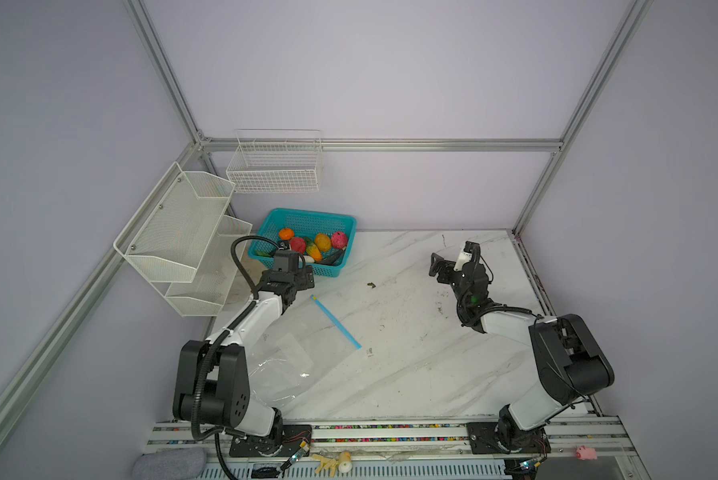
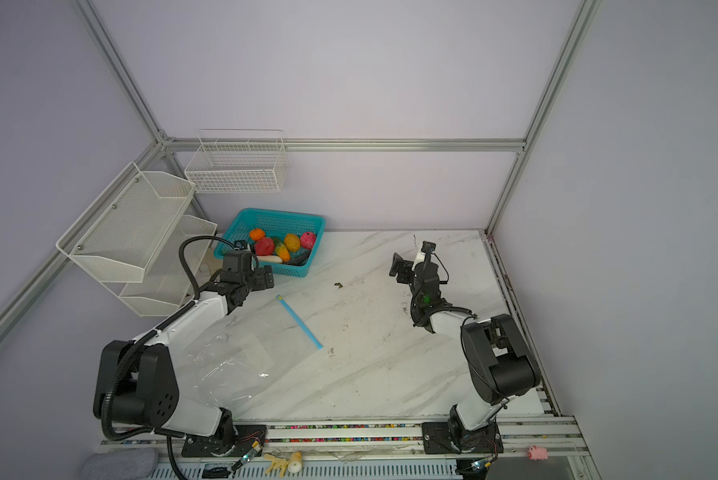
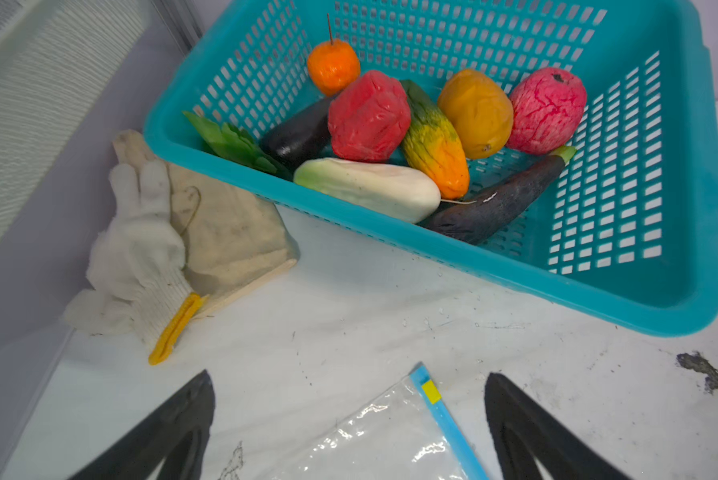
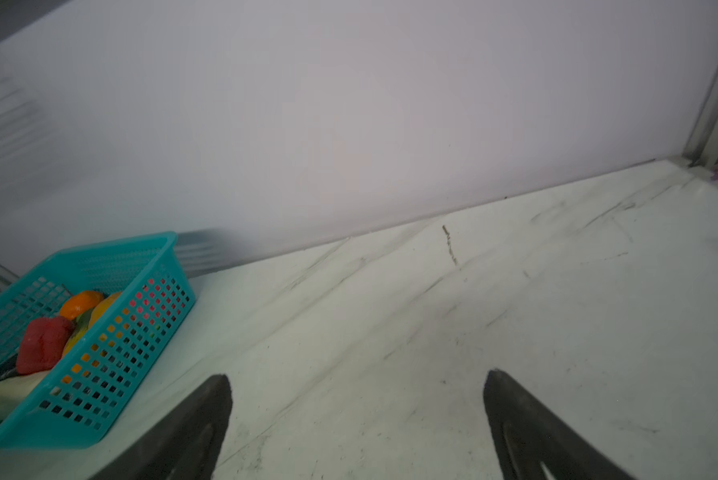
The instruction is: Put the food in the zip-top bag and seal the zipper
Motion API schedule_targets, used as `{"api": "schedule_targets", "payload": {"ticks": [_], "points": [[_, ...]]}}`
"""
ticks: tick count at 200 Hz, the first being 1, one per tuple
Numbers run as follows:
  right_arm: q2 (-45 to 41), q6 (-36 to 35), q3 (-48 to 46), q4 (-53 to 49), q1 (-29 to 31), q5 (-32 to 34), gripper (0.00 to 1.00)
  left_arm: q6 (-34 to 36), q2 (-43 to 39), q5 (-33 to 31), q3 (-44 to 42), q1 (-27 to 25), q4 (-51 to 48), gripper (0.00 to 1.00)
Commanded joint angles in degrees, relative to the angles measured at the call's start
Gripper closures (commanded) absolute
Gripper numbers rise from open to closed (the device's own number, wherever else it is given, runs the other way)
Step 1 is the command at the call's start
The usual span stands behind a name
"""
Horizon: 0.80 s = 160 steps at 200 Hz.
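Just beyond left gripper [image 3: 347, 376], food [image 3: 367, 116]

The left arm [image 1: 261, 311] stretches forward from a folded elbow; the left claw [image 3: 347, 376] is empty, jaws spread wide. The right arm [image 1: 511, 324] bends likewise, and the right claw [image 4: 357, 374] is raised, wide, holding nothing.

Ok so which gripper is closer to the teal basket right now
Left. The left gripper hangs open by the teal basket, at its near rim; the right gripper, also open, is far off to its right over the table.
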Motion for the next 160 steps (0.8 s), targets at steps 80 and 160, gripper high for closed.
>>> {"api": "schedule_targets", "payload": {"ticks": [80,160], "points": [[11.26,0.60,14.70,-15.65,8.17,-3.74,0.02,-4.36,16.22,18.50,38.14,-1.69,-27.35,0.00],[16.53,0.79,20.88,-20.20,9.47,-3.87,0.03,-5.10,35.37,23.52,63.71,-6.46,-34.33,0.03]]}}
